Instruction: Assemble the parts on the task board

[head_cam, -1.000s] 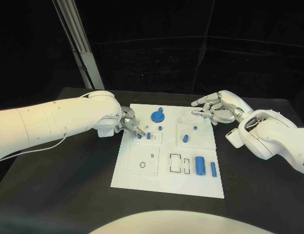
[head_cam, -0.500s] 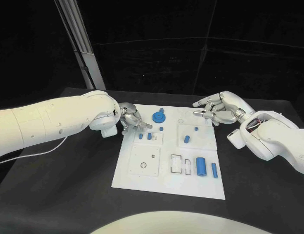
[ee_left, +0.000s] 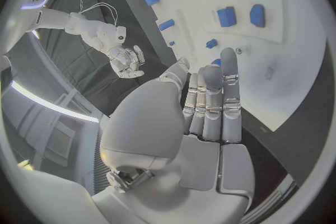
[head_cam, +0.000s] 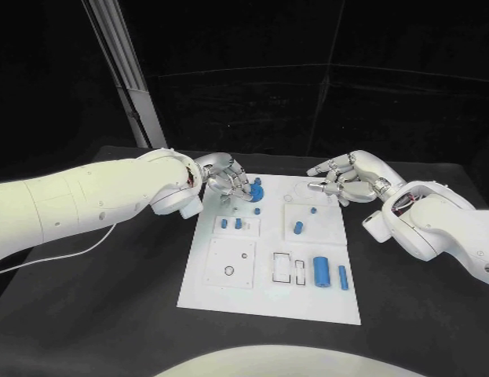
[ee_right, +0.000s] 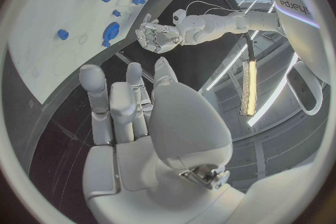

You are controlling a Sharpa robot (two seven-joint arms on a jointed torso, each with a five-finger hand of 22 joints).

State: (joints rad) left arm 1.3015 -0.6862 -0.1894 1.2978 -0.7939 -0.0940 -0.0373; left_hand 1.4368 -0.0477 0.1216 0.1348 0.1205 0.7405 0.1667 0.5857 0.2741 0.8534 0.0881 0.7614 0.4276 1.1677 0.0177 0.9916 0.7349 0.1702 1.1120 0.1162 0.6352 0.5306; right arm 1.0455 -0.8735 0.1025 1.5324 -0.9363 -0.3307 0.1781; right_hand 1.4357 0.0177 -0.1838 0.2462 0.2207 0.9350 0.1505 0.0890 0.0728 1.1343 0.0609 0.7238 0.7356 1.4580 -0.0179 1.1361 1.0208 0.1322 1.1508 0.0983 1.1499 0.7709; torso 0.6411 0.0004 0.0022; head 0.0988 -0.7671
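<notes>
The white task board [head_cam: 231, 292] lies in the middle of the black table. At its far edge sits a round blue part [head_cam: 256, 188]. My left hand [head_cam: 226, 179] hovers at the board's far left corner with bent, partly open fingers, their tips beside that round part and nothing held. Two small blue blocks [head_cam: 231, 223] stand in a left-side plate, seen again as the blocks [ee_left: 240, 15]. A blue cylinder [head_cam: 321, 271] and a thin blue bar [head_cam: 343, 274] lie near the right front. My right hand [head_cam: 341, 178] hangs over the far right corner, fingers loosely spread and empty.
More small blue pieces [head_cam: 297, 228] dot the board's far right plate. A pale metal post [head_cam: 125, 75] rises behind the table's far left corner. Bare black table [head_cam: 97, 290] flanks the board on both sides.
My left hand has moved from beside the two small blocks toward the board's far edge, and its fingers have partly opened next to the round part. The right hand has barely shifted.
</notes>
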